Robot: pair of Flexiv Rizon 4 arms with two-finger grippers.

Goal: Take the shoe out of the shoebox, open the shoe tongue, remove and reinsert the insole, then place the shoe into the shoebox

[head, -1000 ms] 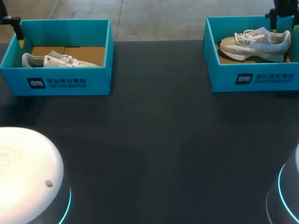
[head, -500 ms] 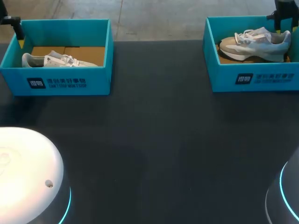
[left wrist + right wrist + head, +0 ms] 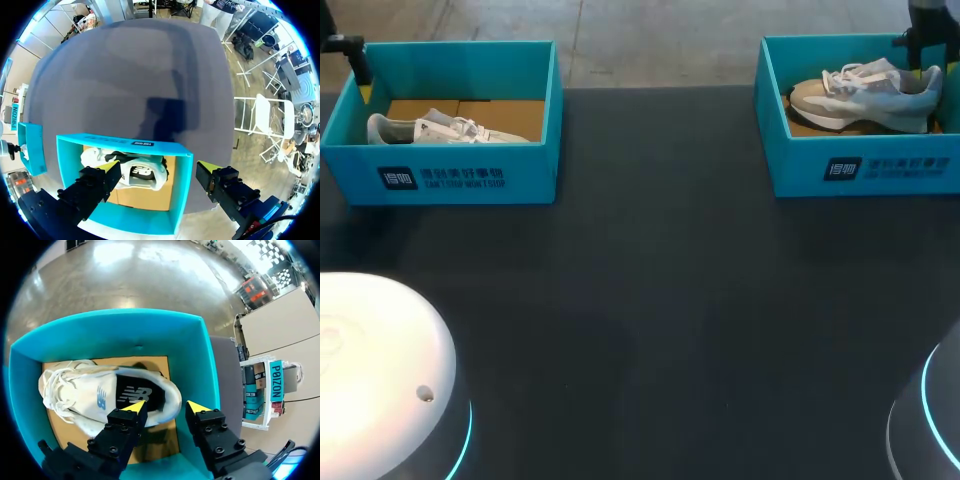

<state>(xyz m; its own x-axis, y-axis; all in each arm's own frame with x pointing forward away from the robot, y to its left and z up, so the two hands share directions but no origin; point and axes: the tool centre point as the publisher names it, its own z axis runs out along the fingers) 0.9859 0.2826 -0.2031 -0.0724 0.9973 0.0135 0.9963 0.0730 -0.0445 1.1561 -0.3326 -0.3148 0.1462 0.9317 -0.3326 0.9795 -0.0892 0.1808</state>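
Head camera high over table (image 3: 650, 300), wrist cameras close above shoeboxes (image 3: 182, 190) (image 3: 192, 355)

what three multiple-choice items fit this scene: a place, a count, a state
1. Where is the right gripper? A. above the heel of the grey-white mesh sneaker B. above bare table C. above that sneaker's toe
2. How many teal cardboard shoeboxes are on the dark table? A. one B. two C. three
3. The left gripper is: A. shut on a shoe B. shut on a box wall C. open
Key: 1 A, its yellow tips hang over the heel end; 2 B, one at left, one at right; 3 C, its fingers stand wide apart, gripping nothing.
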